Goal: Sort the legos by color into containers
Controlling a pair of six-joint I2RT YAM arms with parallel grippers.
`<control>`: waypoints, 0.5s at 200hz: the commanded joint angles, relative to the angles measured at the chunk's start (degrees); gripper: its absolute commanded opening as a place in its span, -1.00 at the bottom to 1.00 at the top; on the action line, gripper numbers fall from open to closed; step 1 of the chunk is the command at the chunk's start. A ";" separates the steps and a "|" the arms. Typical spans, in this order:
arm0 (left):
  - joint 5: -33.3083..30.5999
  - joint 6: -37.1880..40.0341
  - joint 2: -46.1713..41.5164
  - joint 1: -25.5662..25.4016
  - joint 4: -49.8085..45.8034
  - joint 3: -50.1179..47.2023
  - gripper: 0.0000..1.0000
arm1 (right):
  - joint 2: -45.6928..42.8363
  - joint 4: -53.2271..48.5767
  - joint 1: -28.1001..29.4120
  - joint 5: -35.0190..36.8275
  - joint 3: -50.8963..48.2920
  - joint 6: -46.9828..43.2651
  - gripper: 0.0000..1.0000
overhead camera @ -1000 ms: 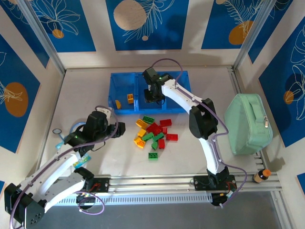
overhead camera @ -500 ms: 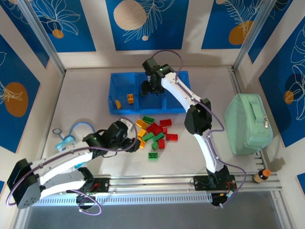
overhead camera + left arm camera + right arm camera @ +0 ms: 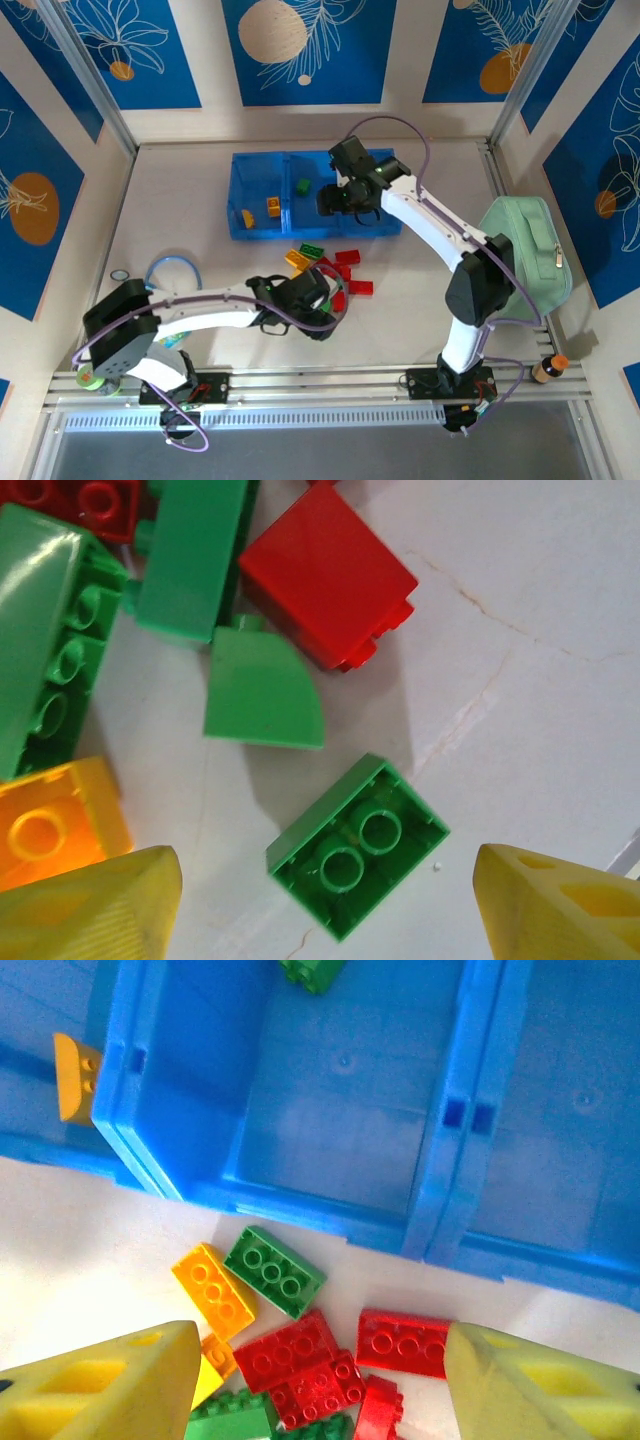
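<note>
While our left end effector (image 3: 322, 905) is hovering wide open over a green lego (image 3: 357, 845) beside the pile (image 3: 348, 258), we are risking clipping its orange neighbour (image 3: 265, 685); our right end effector (image 3: 320, 1380) is hanging open above the containers (image 3: 440, 1232).

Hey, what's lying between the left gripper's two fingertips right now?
A small green lego lies on the table there, in the gap between the open left gripper's fingertips and touching neither. The left wrist view shows it.

lego pile (image 3: 347, 258) partly hidden, green brick (image 3: 311, 972) cropped
</note>
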 commanded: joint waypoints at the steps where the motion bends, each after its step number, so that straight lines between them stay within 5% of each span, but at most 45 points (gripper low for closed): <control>1: 1.03 0.43 2.55 -0.85 -1.91 3.57 0.53 | -2.35 3.52 -0.84 -1.89 -5.11 2.11 0.33; 100: 1.11 3.20 11.16 -2.11 -7.68 9.24 0.50 | -13.33 10.73 -2.25 -3.73 -24.86 6.74 0.33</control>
